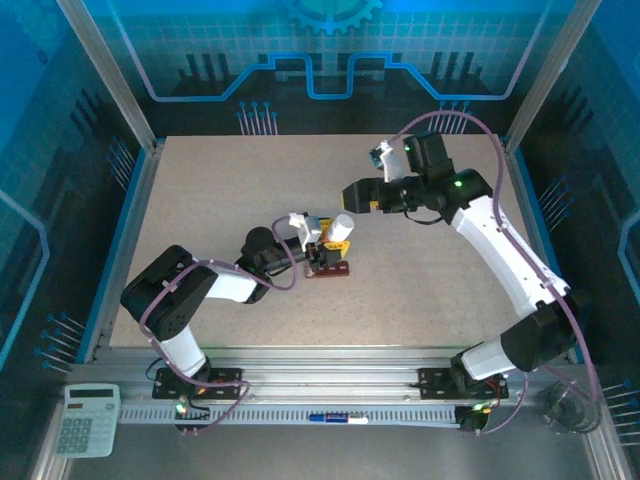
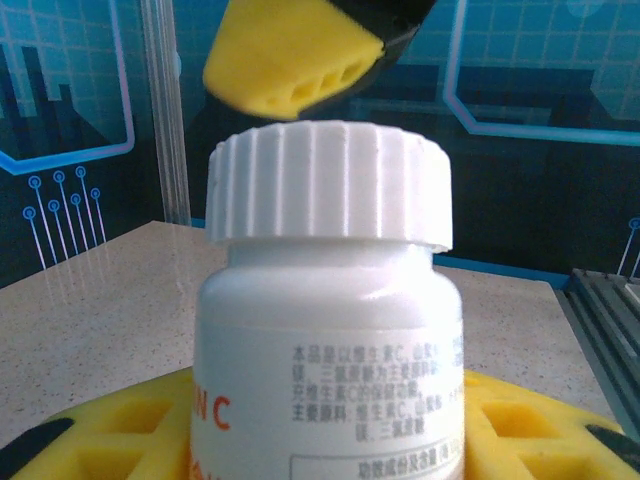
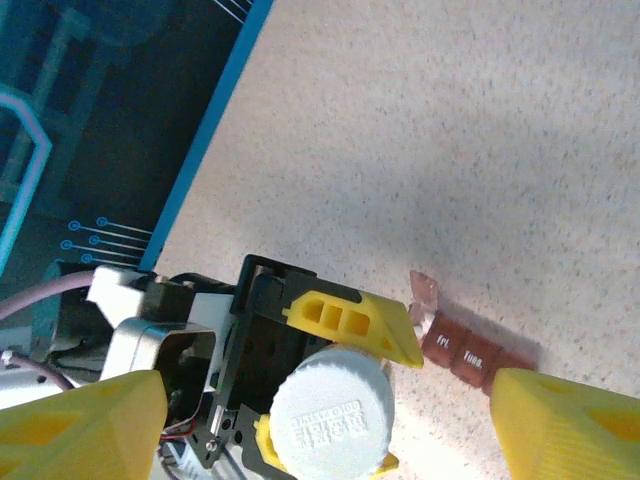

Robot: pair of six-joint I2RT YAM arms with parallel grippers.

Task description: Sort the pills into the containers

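Note:
A white bottle point(image 1: 340, 228) with a ribbed cap point(image 2: 328, 180) stands upright in my left gripper point(image 1: 322, 243), whose yellow fingers point(image 2: 520, 420) are shut on its body. The cap point(image 3: 330, 415) is on the bottle. My right gripper point(image 1: 352, 195) hovers just above the cap, its yellow fingers point(image 3: 80, 430) open wide and apart from it. The containers point(image 1: 328, 268), a reddish-brown strip, lie on the table well below the raised bottle. In the right wrist view the containers point(image 3: 470, 350) show day labels and one end lid raised. The pills are out of view.
The speckled table point(image 1: 220, 190) has a blue border and metal frame posts at its corners. A calculator point(image 1: 85, 420) and a pen point(image 1: 335, 417) lie on the front rail, and a clear glass point(image 1: 570, 410) stands at front right.

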